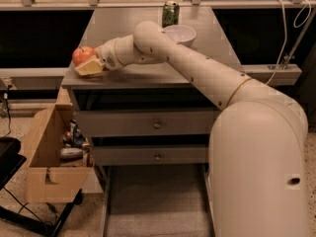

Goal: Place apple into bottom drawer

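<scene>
The red-orange apple (83, 54) is at the front left corner of the grey cabinet top (148, 75). My gripper (85, 63) is at that corner, shut on the apple, with one pale yellow finger (90, 67) showing just below and in front of it; the other finger is hidden behind the apple. My arm reaches in from the lower right across the top. The bottom drawer (153, 201) stands pulled out at floor level below the cabinet front, its long grey floor bare between low side rails.
A green can (170, 14) and a white bowl (180, 34) stand at the back of the top. Two shut upper drawers have small knobs (156, 124). An open cardboard box (47, 157) with clutter stands left of the cabinet. My base fills the right.
</scene>
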Available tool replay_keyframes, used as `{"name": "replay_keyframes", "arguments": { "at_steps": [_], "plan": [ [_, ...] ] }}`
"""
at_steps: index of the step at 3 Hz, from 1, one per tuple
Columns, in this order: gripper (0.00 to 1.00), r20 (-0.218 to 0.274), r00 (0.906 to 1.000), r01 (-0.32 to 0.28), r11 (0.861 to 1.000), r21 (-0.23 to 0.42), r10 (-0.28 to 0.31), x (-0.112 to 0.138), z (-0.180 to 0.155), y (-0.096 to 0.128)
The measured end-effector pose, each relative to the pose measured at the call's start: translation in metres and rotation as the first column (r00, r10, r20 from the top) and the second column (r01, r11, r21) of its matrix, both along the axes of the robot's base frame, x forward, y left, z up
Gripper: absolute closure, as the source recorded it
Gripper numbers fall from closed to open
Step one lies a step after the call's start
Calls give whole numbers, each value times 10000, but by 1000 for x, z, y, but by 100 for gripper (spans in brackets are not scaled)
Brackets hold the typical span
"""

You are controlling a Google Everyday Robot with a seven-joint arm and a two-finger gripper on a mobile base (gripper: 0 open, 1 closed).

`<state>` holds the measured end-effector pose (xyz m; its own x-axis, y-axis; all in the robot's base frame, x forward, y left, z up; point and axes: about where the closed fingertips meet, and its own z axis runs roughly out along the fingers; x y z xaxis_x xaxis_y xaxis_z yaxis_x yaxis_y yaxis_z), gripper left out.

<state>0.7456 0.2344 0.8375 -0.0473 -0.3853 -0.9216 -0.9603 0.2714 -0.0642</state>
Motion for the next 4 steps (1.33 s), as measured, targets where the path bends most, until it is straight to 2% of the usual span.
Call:
{"name": "replay_keyframes", "arguments": {
  "at_steps": [1,2,3,4],
  "plan": [
    [96,108,9999,-73,9998,-181,75,1,25,-11],
    [100,378,9992,106,9992,-379,-92,-9,72,-35],
    [100,636,9959,678,9966,-466,-647,-39,117,-67],
    [100,1073,9824,1540,9881,-42,-1527,-92,161,-101]
  ]
}}
